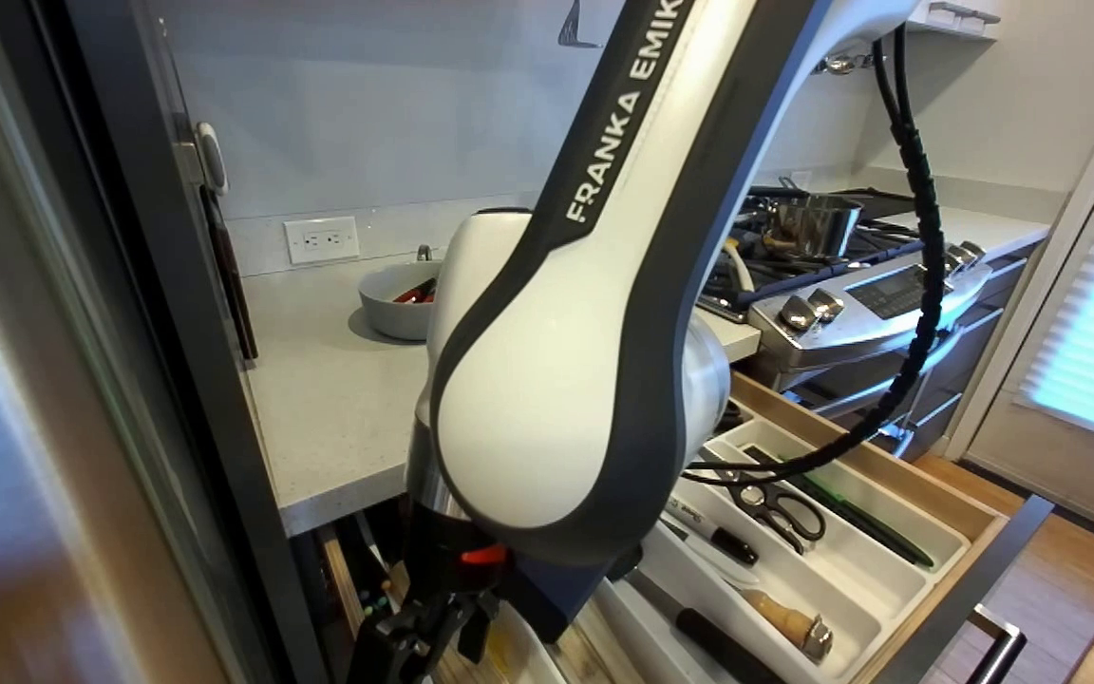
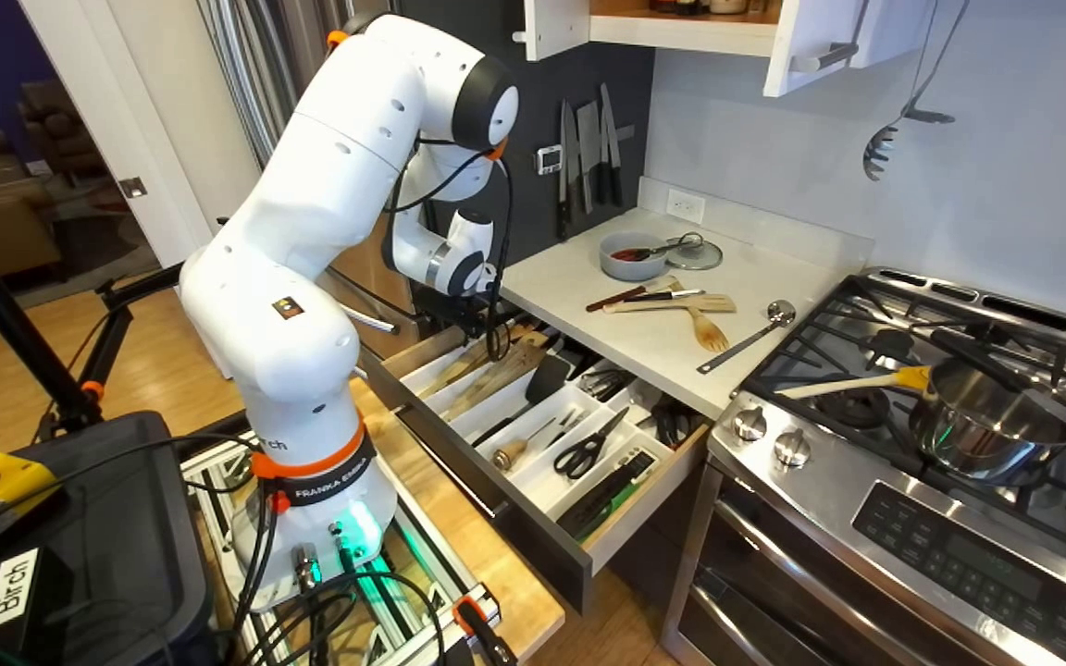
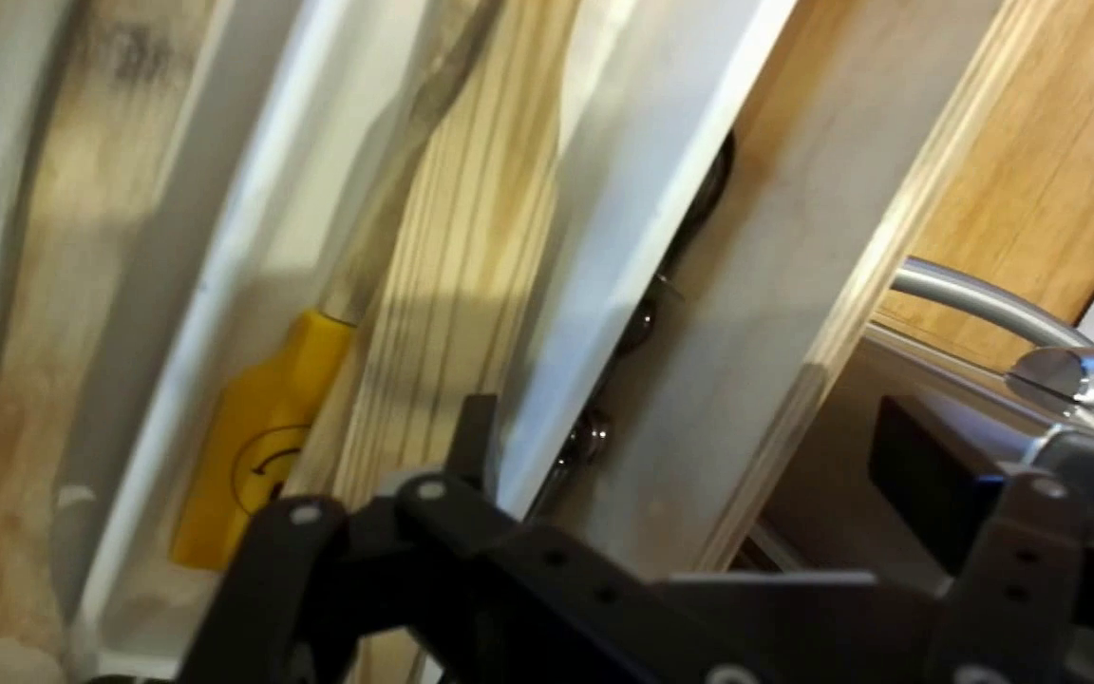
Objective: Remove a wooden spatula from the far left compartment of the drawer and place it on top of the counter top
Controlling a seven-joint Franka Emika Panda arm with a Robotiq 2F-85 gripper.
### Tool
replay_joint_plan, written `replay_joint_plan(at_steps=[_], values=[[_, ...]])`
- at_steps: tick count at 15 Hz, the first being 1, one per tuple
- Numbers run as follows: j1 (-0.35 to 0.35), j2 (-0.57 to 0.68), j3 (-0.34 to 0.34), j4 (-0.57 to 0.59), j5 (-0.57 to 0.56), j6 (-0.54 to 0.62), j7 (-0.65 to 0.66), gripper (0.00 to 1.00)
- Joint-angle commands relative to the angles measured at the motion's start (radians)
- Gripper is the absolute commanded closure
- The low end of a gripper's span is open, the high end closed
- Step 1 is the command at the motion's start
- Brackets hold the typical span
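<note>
The gripper (image 3: 685, 427) hangs over the drawer (image 3: 875, 271) with its fingers wide apart. In the wrist view, part of the pale wooden spatula (image 3: 462, 247) shows just by one fingertip (image 3: 471, 435), inside the far left compartment (image 3: 666, 218) beside a yellow smiley-faced piece (image 3: 262, 437); whether finger and wood touch, I cannot tell. Off to one side of the gripper, the counter (image 2: 570, 277) carries other wooden utensils (image 2: 709, 331) and a grey bowl (image 2: 633, 269).
</note>
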Motion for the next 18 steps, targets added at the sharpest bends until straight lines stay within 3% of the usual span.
replay_joint_plan(at_steps=[1,9,11,18], values=[[0.001,0.017,0.006,0.017,0.037,-0.019,-0.027,0.0],[-0.014,0.022,-0.004,-0.012,0.112,-0.061,-0.003,0.0],[0.008,0.021,-0.04,-0.015,0.115,-0.051,0.002,0.0],[-0.001,0.03,-0.037,-0.003,0.118,-0.048,-0.011,0.0]])
